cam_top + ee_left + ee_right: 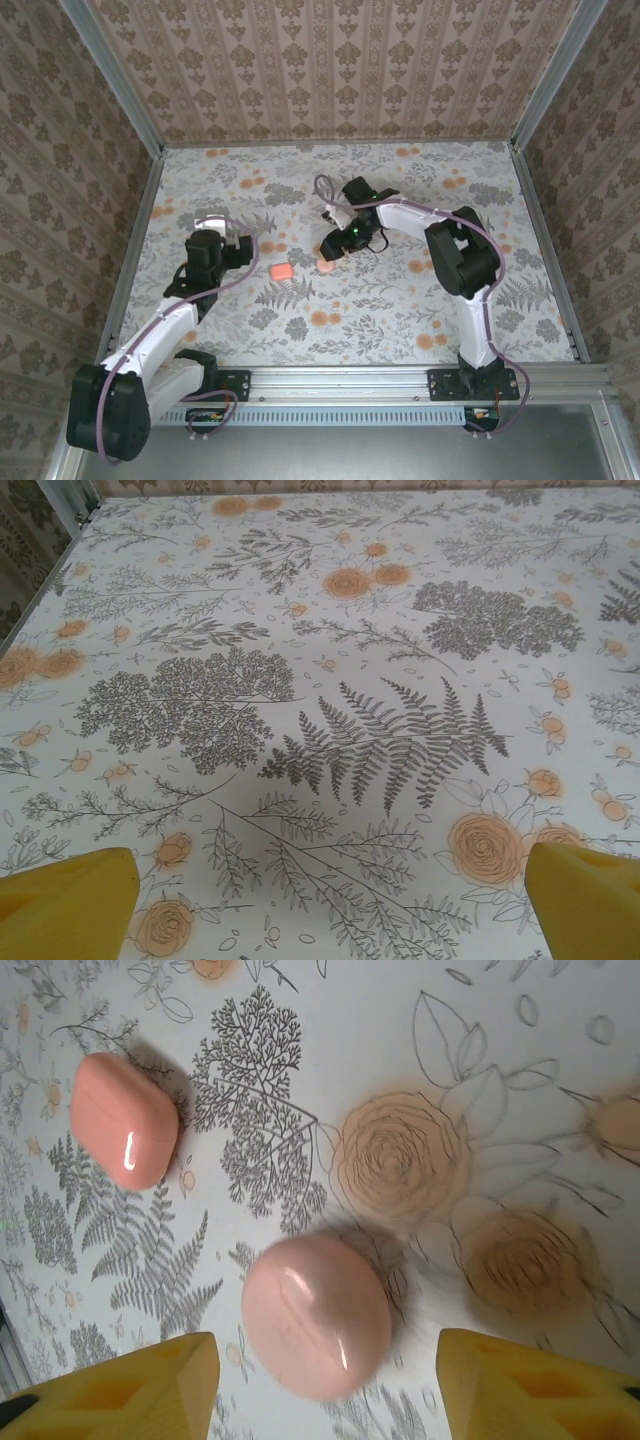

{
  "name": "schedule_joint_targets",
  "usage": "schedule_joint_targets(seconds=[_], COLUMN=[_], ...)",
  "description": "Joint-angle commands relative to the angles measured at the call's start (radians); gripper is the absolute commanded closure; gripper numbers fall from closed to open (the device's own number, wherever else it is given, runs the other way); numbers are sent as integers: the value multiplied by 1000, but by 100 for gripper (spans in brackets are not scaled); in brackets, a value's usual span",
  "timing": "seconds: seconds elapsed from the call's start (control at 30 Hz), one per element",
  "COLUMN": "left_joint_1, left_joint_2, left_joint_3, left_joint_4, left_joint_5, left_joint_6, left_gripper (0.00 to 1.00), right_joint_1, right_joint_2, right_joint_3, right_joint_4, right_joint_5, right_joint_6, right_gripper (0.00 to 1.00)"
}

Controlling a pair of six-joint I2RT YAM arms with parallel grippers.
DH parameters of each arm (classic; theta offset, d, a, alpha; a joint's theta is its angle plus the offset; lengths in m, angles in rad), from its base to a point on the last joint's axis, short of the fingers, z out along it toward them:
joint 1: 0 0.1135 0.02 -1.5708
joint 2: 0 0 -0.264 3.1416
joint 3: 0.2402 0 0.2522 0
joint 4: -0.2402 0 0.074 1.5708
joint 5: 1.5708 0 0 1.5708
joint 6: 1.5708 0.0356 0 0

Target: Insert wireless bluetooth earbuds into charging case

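The charging case [125, 1120], a small coral-pink rounded-square box, lies closed on the flower-patterned table [400, 300], also visible near the table's middle as the charging case [281, 271]. A round pink disc [315, 1315] lies just right of it, the same disc [325, 266] sitting under my right gripper [332, 252]. In the wrist view my right gripper [325, 1390] is open, its yellow fingertips [130, 1390] standing apart on either side of the disc without touching it. My left gripper [213, 230] hovers left of the case, and this gripper [330, 905] is wide open over bare table. The earbuds are out of view.
Patterned walls and a metal frame [130, 240] close the table in on three sides. Printed orange flowers [400, 1155] dot the surface. The right arm [455, 250] arches over the table's right half.
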Motion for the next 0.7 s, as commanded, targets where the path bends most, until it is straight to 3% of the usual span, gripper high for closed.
schedule_joint_targets(seconds=[0.0, 0.07, 0.1, 0.13, 0.37, 0.53, 0.67], left_joint_1=[23, 45, 53, 65, 128, 148, 165], left_joint_2=[18, 31, 40, 52, 171, 317, 440], left_joint_3=[47, 48, 45, 40, -49, -88, -86], left_joint_4=[-5, 29, 52, 83, 360, 575, 745], left_joint_5=[-27, -40, -45, -50, -37, -39, -40], left_joint_6=[61, 84, 95, 107, 162, 203, 247], left_gripper=[0, 0, 0, 0, 0, 0, 0], right_joint_1=[-47, -84, -105, -131, -297, -328, -368], right_joint_2=[-189, -303, -353, -404, -657, -772, -785], right_joint_3=[-126, -257, -306, -372, -707, -857, -965], right_joint_4=[138, 264, 316, 372, 719, 877, 1037], right_joint_5=[77, 156, 197, 240, 500, 651, 679], right_joint_6=[21, 35, 42, 46, 86, 3, -19], right_gripper=[31, 23, 6, 0, 0, 0, 0])
